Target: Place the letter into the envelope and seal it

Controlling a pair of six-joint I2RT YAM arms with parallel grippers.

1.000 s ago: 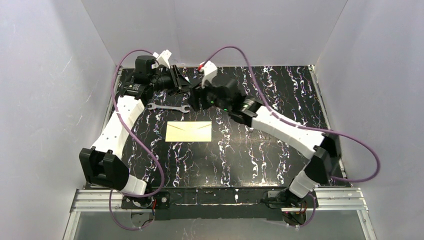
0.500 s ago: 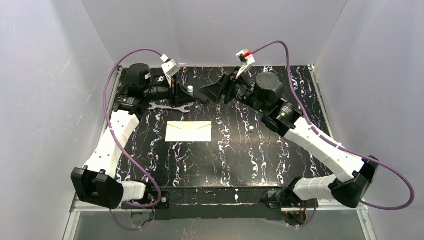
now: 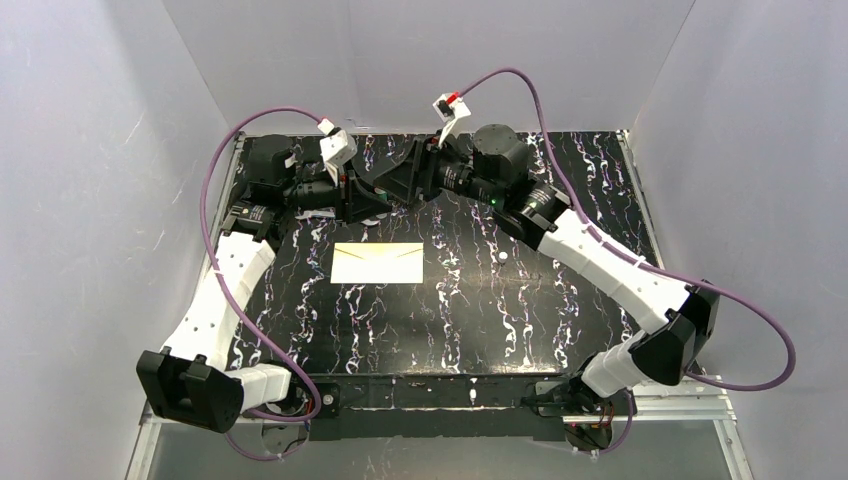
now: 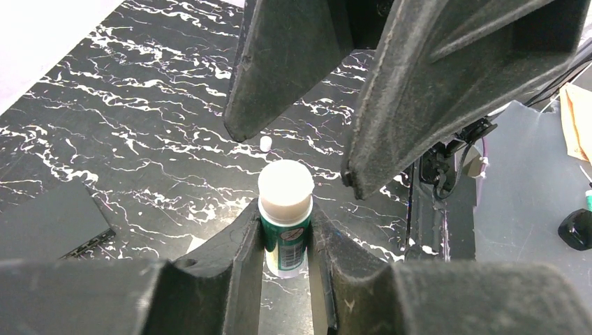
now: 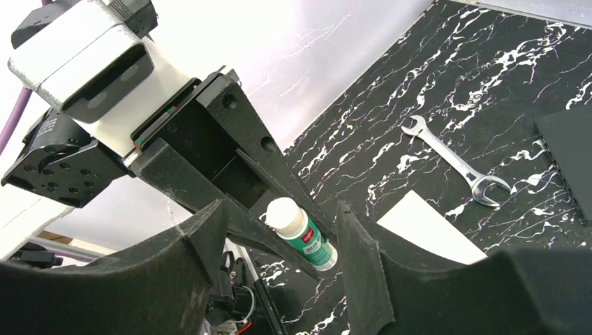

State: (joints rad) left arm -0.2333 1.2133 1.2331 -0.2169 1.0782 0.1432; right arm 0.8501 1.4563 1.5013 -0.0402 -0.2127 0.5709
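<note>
The cream envelope [image 3: 377, 263] lies flat in the middle of the black marbled table, and a white corner of the envelope [image 5: 429, 227] shows in the right wrist view. The letter is out of view. My left gripper [image 3: 368, 203] [image 4: 286, 209] is shut on a green glue stick with a white top [image 4: 285, 227] [image 5: 301, 232], held above the table behind the envelope. My right gripper [image 3: 398, 186] [image 5: 279, 241] faces it, open, with one finger on each side of the glue stick and not touching it.
A silver wrench [image 5: 454, 160] lies behind the envelope. A black flat square [image 4: 49, 223] [image 5: 565, 160] rests on the table. A small white cap [image 3: 503, 256] [image 4: 265, 143] sits right of the envelope. White walls enclose three sides.
The left gripper has carried the glue stick nearer the envelope. The right arm swung out, then came back left until its open fingers straddle the stick.
</note>
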